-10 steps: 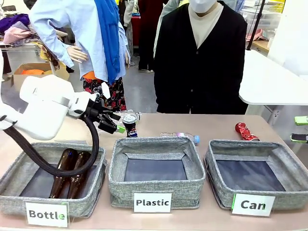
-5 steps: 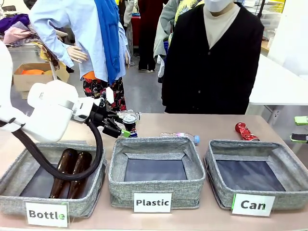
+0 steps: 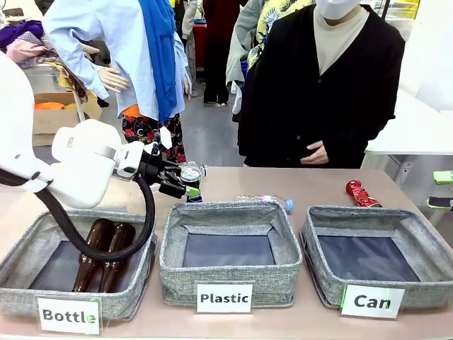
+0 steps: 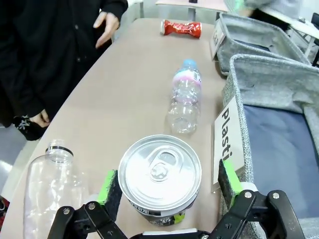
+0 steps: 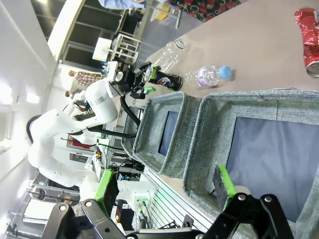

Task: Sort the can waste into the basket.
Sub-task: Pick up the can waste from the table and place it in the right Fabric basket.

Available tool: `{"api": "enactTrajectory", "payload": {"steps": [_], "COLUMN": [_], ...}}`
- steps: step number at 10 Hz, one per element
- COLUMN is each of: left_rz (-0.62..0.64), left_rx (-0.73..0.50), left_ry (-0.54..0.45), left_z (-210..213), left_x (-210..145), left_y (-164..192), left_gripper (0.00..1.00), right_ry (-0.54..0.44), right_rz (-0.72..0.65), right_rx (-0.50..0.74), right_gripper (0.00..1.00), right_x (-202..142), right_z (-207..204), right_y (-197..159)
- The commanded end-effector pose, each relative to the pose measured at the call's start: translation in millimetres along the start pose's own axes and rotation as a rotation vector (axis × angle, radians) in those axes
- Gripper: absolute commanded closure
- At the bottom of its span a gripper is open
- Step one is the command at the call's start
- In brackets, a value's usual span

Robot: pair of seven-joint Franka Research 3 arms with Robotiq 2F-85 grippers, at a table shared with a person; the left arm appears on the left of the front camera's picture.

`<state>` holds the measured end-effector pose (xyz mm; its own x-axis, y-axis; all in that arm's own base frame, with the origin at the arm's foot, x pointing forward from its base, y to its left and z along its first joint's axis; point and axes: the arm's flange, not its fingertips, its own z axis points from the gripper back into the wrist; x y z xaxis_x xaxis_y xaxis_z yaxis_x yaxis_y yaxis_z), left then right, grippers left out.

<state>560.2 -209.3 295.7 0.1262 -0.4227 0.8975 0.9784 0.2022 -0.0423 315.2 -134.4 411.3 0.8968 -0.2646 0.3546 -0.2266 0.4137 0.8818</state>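
left wrist view puts my left gripper [image 4: 169, 183] at the dark can [image 4: 160, 172]: jaws spread wide, a green pad on either side, not pinching it as far as i can tell. the can stands upright on the table [image 4: 124, 99], just behind the plastic basket [image 4: 279, 74]. an empty bottle [image 4: 50, 184] lies just beside it, a capped bottle [image 4: 184, 102] farther along, and farthest off the crushed red can [image 4: 182, 28] lies on the table behind the can basket [image 4: 264, 30]. my right gripper [image 5: 165, 188] hangs spread and empty, looking down over that basket. i judge the job barely begun: neither can is in, the can basket's dark lining shows bare, and only the first pick is being set up. what's left is to close on the dark can, lift it, carry it past the plastic basket and drop it, then fetch the red can, which sits nearer my right arm. two brown bottles [image 3: 102, 251] lie in the bottle basket [image 3: 21, 255]. the tabletop is smooth, matte tan, with the three baskets in a row along my edge. across it a person [image 3: 318, 85] in black stands close, one hand [image 3: 315, 152] at the waist. beyond are grey floor, a white table [image 3: 403, 120] to the right and a cardboard box [image 3: 53, 117] far left.
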Motion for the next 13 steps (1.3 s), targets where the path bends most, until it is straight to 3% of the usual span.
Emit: {"api": "enactTrajectory", "payload": {"steps": [1, 2, 5, 6, 9, 10, 13], "left_rz": [0.006, 0.005, 0.006, 0.013, 0.019, 0.007, -0.074], "left_rx": [-0.012, -0.021, -0.056, -0.056, -0.046, -0.028, -0.029], "left_ry": [-0.045, -0.048, -0.080, -0.083, -0.096, -0.112, -0.161], "left_z": [-5.3, -7.9, -12.1, -13.2, -10.7, -4.8, 40.4], "left_x": [-1.1, -1.2, -1.1, -2.1, -1.9, 0.7, 35.4], "left_y": [5.1, 6.3, 10.1, 11.1, 13.3, 12.5, -13.0], "left_gripper": [0.00, 0.00, 0.88, 1.00, 0.96, 1.00, 1.00], "right_ry": [-0.023, -0.023, -0.023, -0.023, -0.023, -0.023, -0.023], "right_rz": [0.026, 0.026, 0.026, 0.026, 0.026, 0.026, 0.026], "right_rx": [0.023, 0.023, 0.023, 0.023, 0.023, 0.023, 0.023], "right_gripper": [0.00, 0.00, 0.00, 0.00, 0.00, 0.00, 0.00], "right_x": [2.2, 2.2, 2.2, 2.2, 2.2, 2.2, 2.2], "right_z": [-0.7, -0.7, -0.7, -0.7, -0.7, -0.7, -0.7], "right_y": [-1.1, -1.1, -1.1, -1.1, -1.1, -1.1, -1.1]}}
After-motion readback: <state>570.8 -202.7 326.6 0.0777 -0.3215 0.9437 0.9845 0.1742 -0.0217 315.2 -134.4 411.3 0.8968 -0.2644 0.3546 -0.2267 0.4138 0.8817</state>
